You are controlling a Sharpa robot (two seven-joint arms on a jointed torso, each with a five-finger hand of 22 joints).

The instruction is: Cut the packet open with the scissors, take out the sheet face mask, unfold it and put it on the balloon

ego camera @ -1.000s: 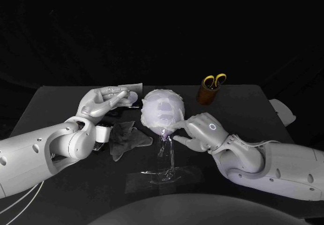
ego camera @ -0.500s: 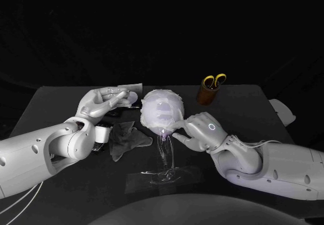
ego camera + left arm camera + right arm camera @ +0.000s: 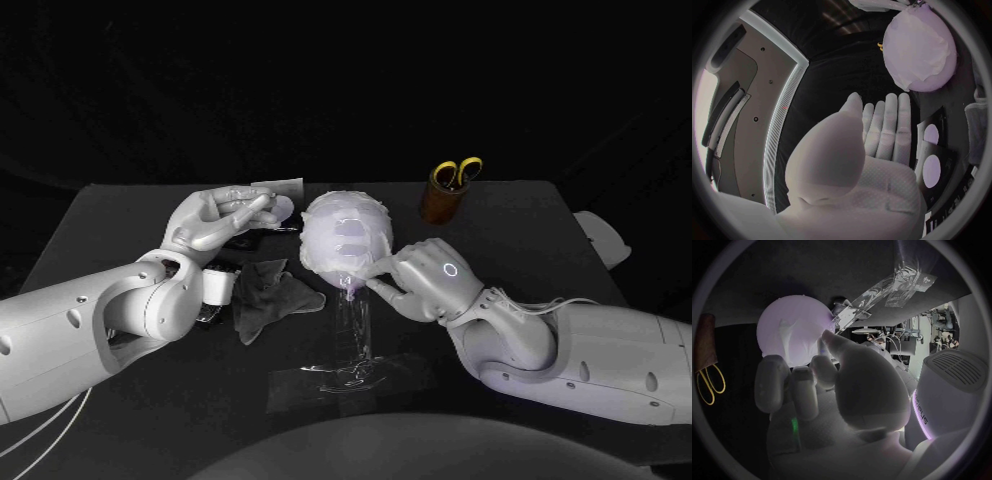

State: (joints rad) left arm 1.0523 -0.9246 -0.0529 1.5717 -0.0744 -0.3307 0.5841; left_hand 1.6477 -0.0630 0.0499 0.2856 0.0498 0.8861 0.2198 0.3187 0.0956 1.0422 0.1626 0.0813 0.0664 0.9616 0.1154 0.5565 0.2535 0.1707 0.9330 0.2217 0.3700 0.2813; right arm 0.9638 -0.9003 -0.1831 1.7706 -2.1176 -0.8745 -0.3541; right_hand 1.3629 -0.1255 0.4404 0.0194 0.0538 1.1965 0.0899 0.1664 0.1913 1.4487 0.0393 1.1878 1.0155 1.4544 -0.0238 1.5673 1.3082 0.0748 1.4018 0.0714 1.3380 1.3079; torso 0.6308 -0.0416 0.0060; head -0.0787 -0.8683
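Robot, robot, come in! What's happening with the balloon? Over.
Left hand empty, beside balloon. Right hand pinching mask at lower edge. Mask draped on balloon. Nothing in the way.

The left hand [image 3: 224,218] and right hand [image 3: 427,282] flank the balloon [image 3: 346,238] held to the table by clear tape [image 3: 353,340]. Bare tabletop [image 3: 526,218] lies beside the brown cup [image 3: 444,202].
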